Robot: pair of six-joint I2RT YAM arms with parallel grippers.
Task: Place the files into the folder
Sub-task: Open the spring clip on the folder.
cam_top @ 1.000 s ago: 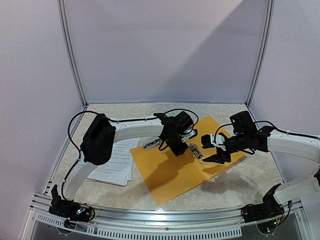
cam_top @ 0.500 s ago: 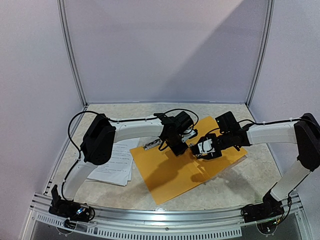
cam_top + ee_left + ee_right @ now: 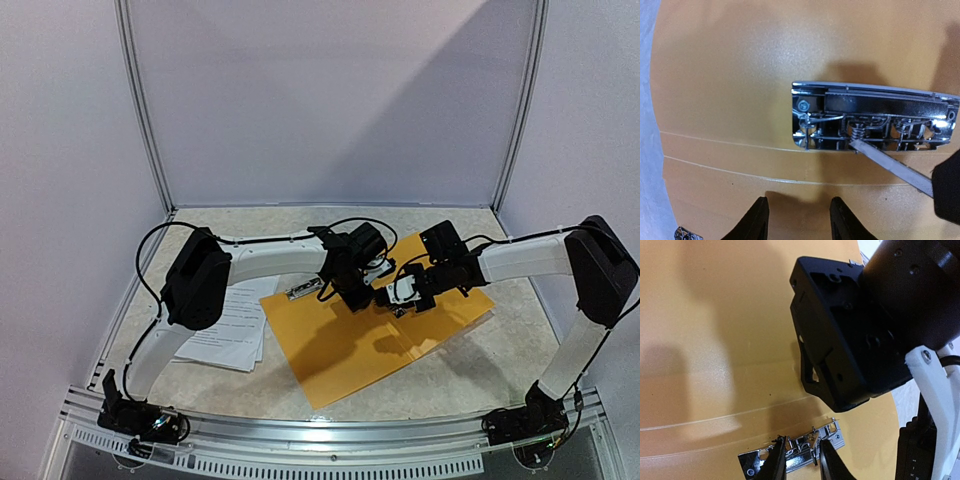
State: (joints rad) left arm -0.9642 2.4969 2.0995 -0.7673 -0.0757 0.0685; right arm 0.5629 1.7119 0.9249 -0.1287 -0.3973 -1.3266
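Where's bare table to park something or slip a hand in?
Free: table strip between folder and back wall; near strip between folder and arm bases. Crowded: left gripper and right gripper over the metal clip; files lie left of the folder.

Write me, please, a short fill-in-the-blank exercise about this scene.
The folder lies ___ on the table.
The files lie to the folder's ___, outside it.
The right gripper straddles the folder's metal ___.
Missing words: open, left, clip.
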